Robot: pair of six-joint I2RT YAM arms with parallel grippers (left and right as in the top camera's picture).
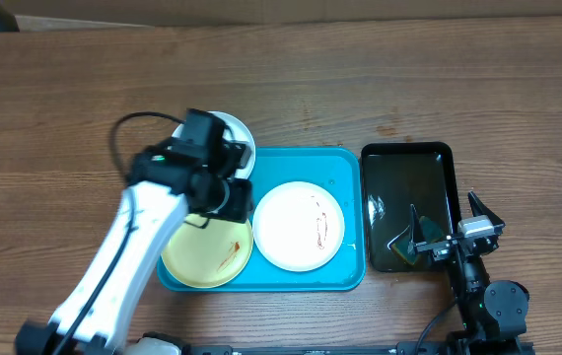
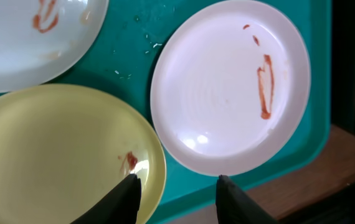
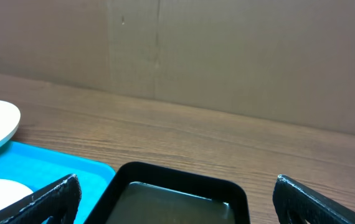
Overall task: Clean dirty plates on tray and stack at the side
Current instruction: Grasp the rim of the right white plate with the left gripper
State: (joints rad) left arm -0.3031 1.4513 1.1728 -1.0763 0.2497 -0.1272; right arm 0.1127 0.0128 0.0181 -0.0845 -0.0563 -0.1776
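Left claw hangs open and empty over the tray near the table's front edge, fingers straddling the gap between yellow plate and smeared white plate. I'd best commit to one rim and pinch it squarely. A second white plate crowds the far side; my right claw, open and empty too, hovers over the black tray rightward.
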